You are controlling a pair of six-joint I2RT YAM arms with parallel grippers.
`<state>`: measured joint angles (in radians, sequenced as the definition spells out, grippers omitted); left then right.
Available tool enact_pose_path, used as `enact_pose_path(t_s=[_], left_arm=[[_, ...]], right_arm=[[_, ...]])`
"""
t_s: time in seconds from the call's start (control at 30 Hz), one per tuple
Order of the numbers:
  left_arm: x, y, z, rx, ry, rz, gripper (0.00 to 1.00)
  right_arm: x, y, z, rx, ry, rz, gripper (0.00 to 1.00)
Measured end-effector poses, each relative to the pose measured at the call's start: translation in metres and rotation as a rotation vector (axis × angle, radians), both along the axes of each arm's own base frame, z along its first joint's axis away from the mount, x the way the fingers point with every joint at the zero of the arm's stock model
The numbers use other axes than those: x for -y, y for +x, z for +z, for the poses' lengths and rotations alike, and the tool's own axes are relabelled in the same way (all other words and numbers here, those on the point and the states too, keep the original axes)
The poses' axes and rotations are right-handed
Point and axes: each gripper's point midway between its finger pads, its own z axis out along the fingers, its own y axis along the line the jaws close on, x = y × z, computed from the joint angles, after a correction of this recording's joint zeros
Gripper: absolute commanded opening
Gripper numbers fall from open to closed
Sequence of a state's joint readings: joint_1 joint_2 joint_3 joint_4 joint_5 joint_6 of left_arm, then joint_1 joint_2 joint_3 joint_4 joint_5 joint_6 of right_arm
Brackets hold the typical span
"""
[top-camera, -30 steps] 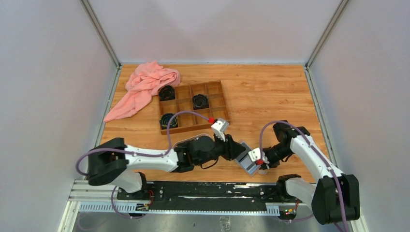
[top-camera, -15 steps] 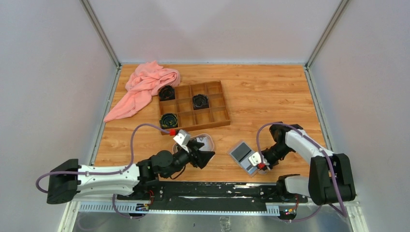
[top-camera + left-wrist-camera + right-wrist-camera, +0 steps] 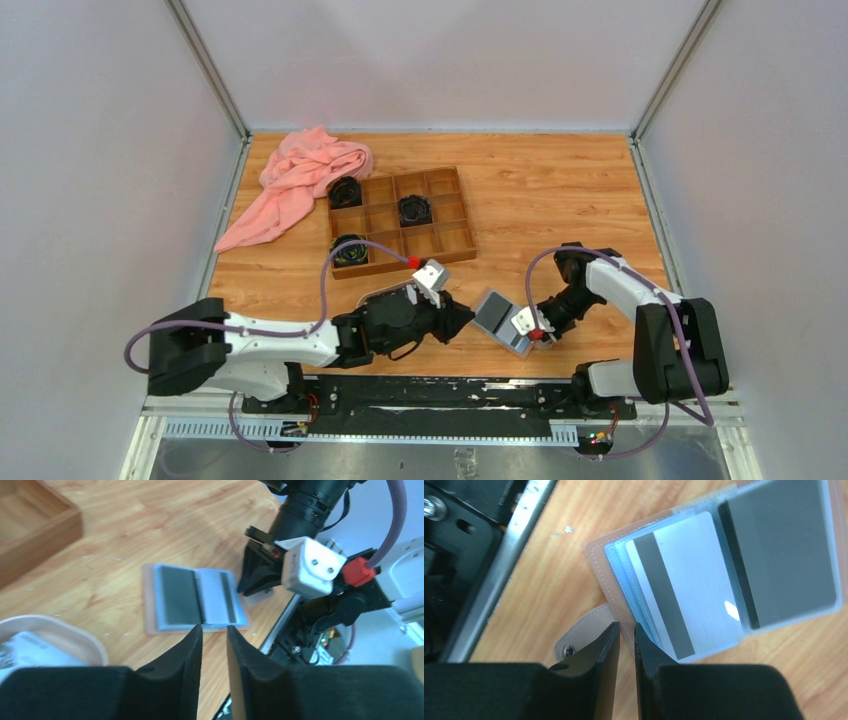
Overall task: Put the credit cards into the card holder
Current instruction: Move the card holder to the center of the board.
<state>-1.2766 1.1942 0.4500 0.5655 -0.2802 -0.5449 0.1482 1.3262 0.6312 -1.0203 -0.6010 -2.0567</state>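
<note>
Card holder [image 3: 499,320] lies open on the worktop [image 3: 560,200] near the front edge, between the two hands, with a white striped card [image 3: 684,595] and a dark card [image 3: 789,555] in its clear sleeves. Right hand [image 3: 626,635] sits at its snap-tab corner, jaws a narrow slit apart; whether they pinch the edge is hidden. Left hand [image 3: 214,640] hovers beside it, jaws slightly parted, nothing between them. A tray [image 3: 60,635] is cut off at the left wrist view's edge.

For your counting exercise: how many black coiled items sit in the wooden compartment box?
3. One lies in the far-left compartment beside the pink cloth, one in the middle row right of centre, one in the near-left corner of the box. None seems hidden.
</note>
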Motion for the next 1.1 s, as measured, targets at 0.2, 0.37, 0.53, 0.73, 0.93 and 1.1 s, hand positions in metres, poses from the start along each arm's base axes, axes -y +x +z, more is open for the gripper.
enact_pose_path(t_s=[0.2, 0.37, 0.53, 0.73, 0.93, 1.1], left_arm=[[0.045, 0.016, -0.028, -0.070, 0.072, -0.013, 0.02], [0.068, 0.031, -0.062, -0.139, 0.129, 0.005, 0.00], [0.082, 0.036, -0.081, -0.176, 0.175, 0.012, 0.00], [0.082, 0.040, -0.098, -0.196, 0.250, 0.035, 0.00], [0.080, 0.044, -0.106, -0.203, 0.305, 0.059, 0.00], [0.082, 0.044, -0.118, -0.212, 0.343, 0.057, 0.00]], right_arm=[[-0.001, 0.030, 0.000, 0.051, -0.019, -0.039, 0.19], [-0.003, 0.063, 0.003, 0.107, -0.025, -0.101, 0.21], [-0.003, 0.067, 0.008, 0.112, -0.027, -0.154, 0.21], [-0.004, 0.060, 0.011, 0.105, -0.019, -0.190, 0.20], [-0.005, 0.056, 0.009, 0.084, -0.013, -0.200, 0.20], [-0.005, 0.054, 0.006, 0.066, -0.017, -0.203, 0.20]])
